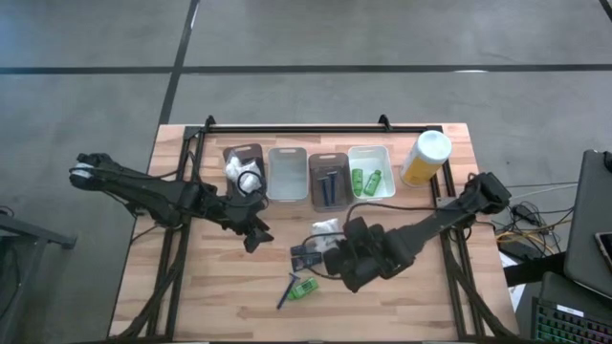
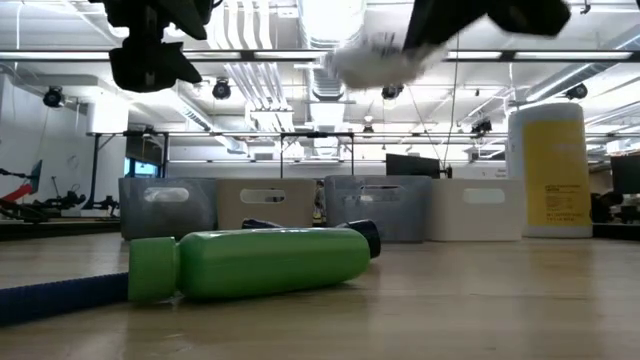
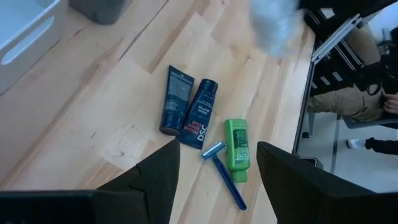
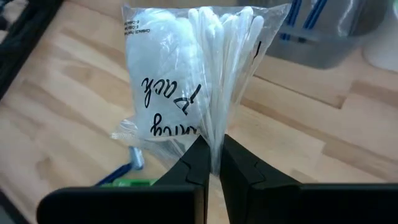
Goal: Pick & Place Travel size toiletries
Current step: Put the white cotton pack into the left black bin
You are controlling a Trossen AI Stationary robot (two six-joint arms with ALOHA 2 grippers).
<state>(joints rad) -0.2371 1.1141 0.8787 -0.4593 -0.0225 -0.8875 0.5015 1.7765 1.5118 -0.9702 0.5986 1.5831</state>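
Observation:
My right gripper [image 4: 213,163] is shut on a clear bag of white puffs and cotton swabs [image 4: 186,74], held high over the table's middle [image 1: 325,227]. Below it on the wood lie two dark tubes [image 3: 188,106], a green mini bottle [image 3: 236,152] and a blue razor [image 3: 222,174], each flat on its side. My left gripper [image 1: 256,237] hangs open above the table, left of these items, with nothing between its fingers [image 3: 155,180]. My right gripper pinches the bag by one end [image 4: 213,144], where the swab sticks gather, between its two fingers. The fingers slant down from the table's right side. The bag juts out beyond the fingertips and is lifted clear of the table [image 2: 370,60].
Along the far edge stand a brown bin [image 1: 244,153] with white bundles, a clear bin [image 1: 287,174], a brown bin [image 1: 330,158] with blue razors and a clear bin [image 1: 371,153] with green bottles. A tall yellow canister [image 1: 426,158] stands right of them.

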